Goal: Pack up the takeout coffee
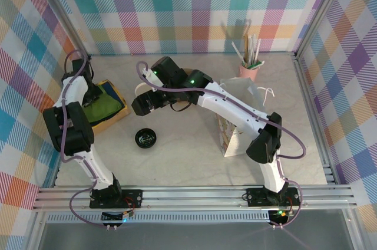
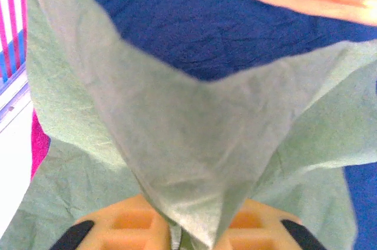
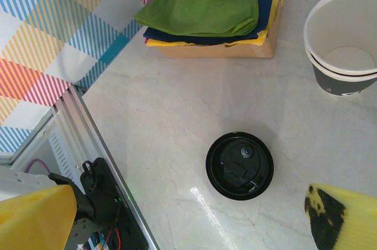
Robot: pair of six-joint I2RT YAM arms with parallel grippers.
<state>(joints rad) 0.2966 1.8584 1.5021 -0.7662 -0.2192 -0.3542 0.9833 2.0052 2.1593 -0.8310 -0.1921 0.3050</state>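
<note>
The takeout coffee's lidless paper cup with a white rim stands at the right wrist view's upper right, and a loose black lid lies flat on the table. My right gripper hovers open above the table beside that lid, nothing between its yellow fingers. My left gripper is down in the cardboard box, its orange fingers shut on a raised fold of a green paper napkin. A blue napkin lies beneath.
A white paper bag stands at the right under the right arm. A pink cup of sticks is at the back right. The napkin box sits at the left by the metal frame rail.
</note>
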